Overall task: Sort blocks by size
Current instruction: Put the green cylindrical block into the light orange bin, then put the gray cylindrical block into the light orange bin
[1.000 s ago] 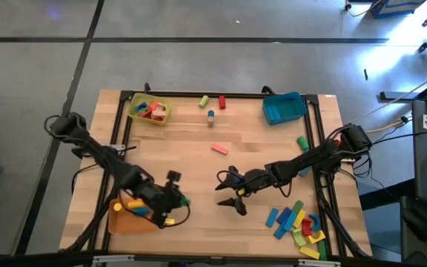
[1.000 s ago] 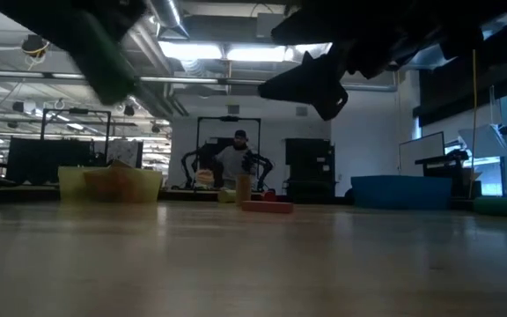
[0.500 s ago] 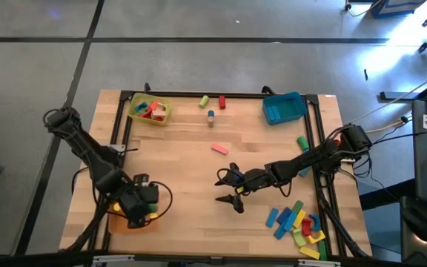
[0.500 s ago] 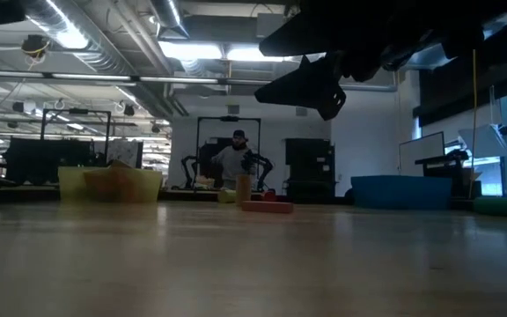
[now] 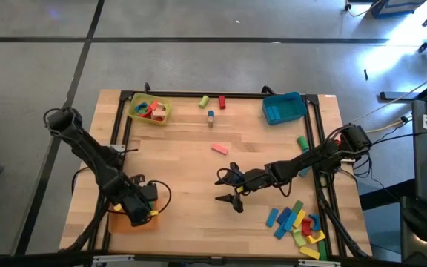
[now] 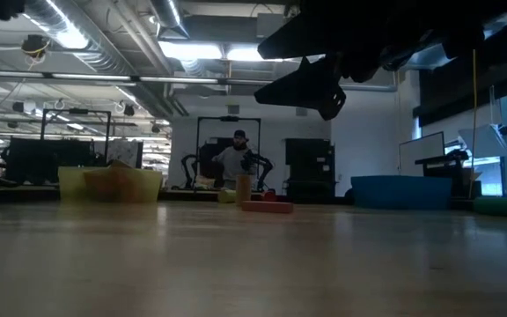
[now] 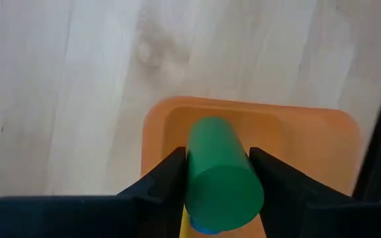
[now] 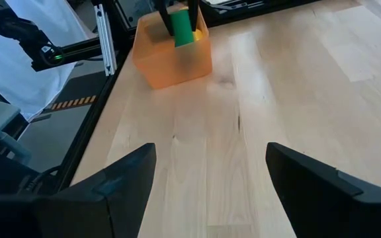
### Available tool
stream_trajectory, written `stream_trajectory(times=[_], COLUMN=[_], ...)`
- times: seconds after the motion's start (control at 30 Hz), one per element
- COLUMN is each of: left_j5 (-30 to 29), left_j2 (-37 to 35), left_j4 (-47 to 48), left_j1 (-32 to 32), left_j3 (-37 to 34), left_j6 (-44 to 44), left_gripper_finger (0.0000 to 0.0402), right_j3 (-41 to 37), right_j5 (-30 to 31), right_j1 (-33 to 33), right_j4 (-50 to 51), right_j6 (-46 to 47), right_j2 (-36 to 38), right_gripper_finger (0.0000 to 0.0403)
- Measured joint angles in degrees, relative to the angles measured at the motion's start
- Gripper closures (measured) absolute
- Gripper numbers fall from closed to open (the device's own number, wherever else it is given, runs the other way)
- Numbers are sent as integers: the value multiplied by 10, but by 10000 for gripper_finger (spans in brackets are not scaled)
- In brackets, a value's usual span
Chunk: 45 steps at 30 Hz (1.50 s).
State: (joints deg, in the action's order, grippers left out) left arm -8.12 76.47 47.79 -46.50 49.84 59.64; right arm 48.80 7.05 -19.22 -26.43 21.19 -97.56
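Left gripper (image 7: 218,173): fingers clamped on a green cylinder (image 7: 221,173), over the orange tray (image 7: 309,139) at the worktop's (image 5: 199,170) near left corner. Cylinder's long axis runs along the fingers, pointing down into the tray; release looks due next.

Right gripper (image 5: 230,190): fingers spread wide, empty, above mid-worktop. Loose blocks (image 5: 296,221) lie towards the near right corner, nearer this arm; a pink block (image 5: 219,149) lies just beyond it.

Yellow tray (image 5: 150,109): holds blocks, far left. Blue tray (image 5: 283,107): far right.
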Motion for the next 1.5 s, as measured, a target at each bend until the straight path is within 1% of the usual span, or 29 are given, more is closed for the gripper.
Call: stream_trajectory(times=[0.17,0.33,0.43,0.53,0.6,0.7,0.77,0.83,0.9,1.03,1.1,1.2,1.33,1.5], left_j5=[0,0,0,2,14,54,84,103,109,109,93,45,-46,-164], left_j2=[7,10,10,8,8,8,8,5,-2,-23,-39,-63,-91,-91], left_j4=[-4,-51,-47,-43,-42,-41,-34,-31,-25,21,39,41,23,-40], left_j1=[5,5,6,13,21,40,53,65,74,96,112,140,182,235], left_j3=[-11,-37,-45,-45,-45,-45,-39,-30,-18,19,35,49,58,58], left_j6=[4,0,4,4,2,-17,-32,-48,-65,-102,-121,-163,-233,-306], left_gripper_finger=[270,268,257,238,224,206,198,194,193,192,192,192,192,192], right_j3=[0,0,0,0,0,0,0,0,0,0,0,0,0,0], right_j5=[0,0,0,0,0,0,1,1,0,0,0,3,20,50], right_j1=[1,1,1,1,1,1,1,1,1,1,1,1,1,1], right_j4=[0,1,2,5,5,5,6,10,11,14,14,14,29,57], right_j6=[0,0,0,0,0,0,0,0,0,0,0,-4,-5,-1], right_j2=[0,-1,-1,-1,-1,-1,-1,-1,-1,-1,-1,-1,-1,-1], right_gripper_finger=[113,113,113,114,113,113,113,114,113,114,114,114,114,114])
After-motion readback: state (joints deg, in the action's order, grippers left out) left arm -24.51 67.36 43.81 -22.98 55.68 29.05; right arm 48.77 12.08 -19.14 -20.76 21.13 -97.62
